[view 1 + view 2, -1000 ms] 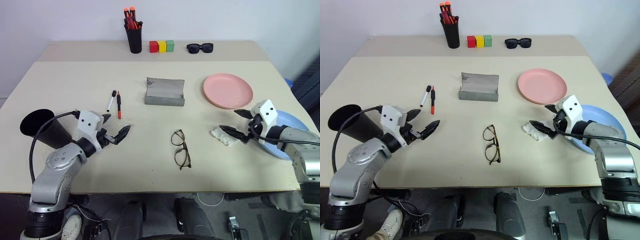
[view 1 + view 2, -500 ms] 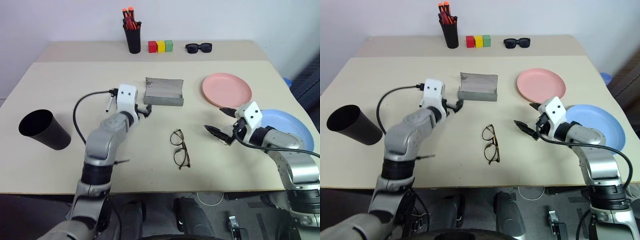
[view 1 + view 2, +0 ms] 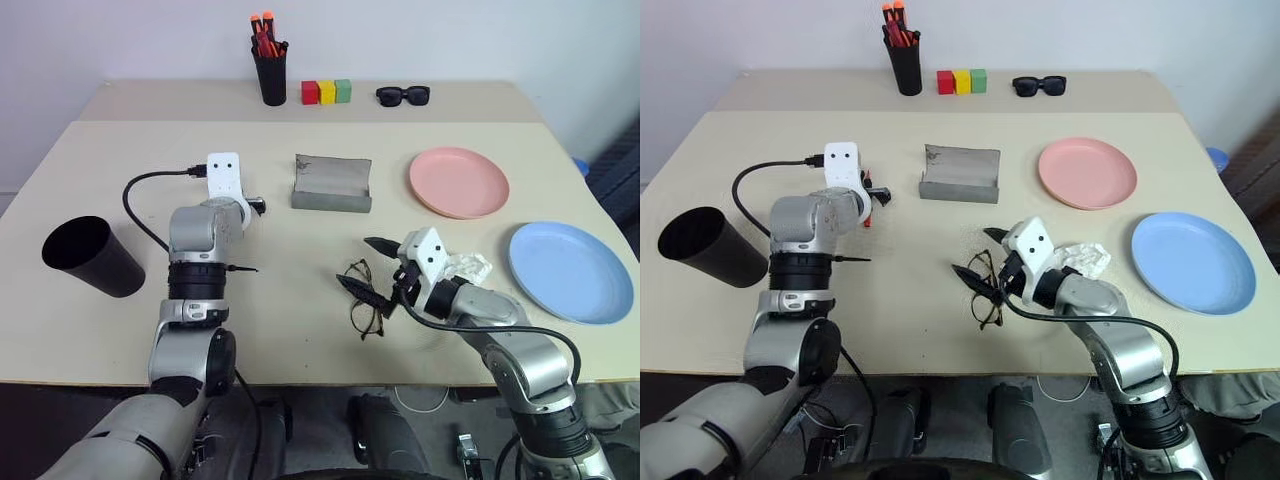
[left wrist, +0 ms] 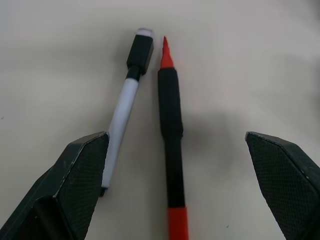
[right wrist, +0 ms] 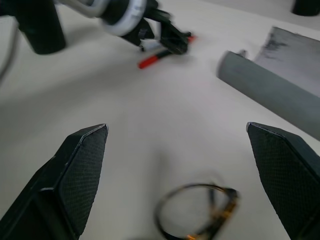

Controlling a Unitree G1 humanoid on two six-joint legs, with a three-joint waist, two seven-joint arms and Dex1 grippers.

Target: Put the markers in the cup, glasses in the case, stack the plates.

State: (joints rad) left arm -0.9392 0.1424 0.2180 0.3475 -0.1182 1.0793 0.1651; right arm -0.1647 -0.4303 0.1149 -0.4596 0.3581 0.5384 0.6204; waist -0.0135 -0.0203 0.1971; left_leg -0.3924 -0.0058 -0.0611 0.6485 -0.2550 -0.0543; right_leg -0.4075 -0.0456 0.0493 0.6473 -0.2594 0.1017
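Beige table (image 3: pixel 120 160) against a pale wall, and both arms have just swung in from the sides. A second ago the left gripper (image 4: pixel 175 185) sat low beside the cup (image 3: pixel 88 256); now it hangs over the markers (image 4: pixel 167 125), fingers spread wide, white pen and red pen lying side by side between them, nothing gripped yet. The cup stays standing upright at nine o'clock on the table, well apart from the pens.

Over on the other side, the right gripper (image 3: pixel 368 267) has swept in from the blue plate (image 3: pixel 570 270) and now sits at the glasses (image 3: pixel 364 315), just off table centre, fingers wide and empty. The case (image 3: pixel 332 185) lies lid up at twelve o'clock from the glasses. The pink plate (image 3: pixel 458 181), at two o'clock, is unstacked. My read: two pickups are being lined up at once, no task step finished.
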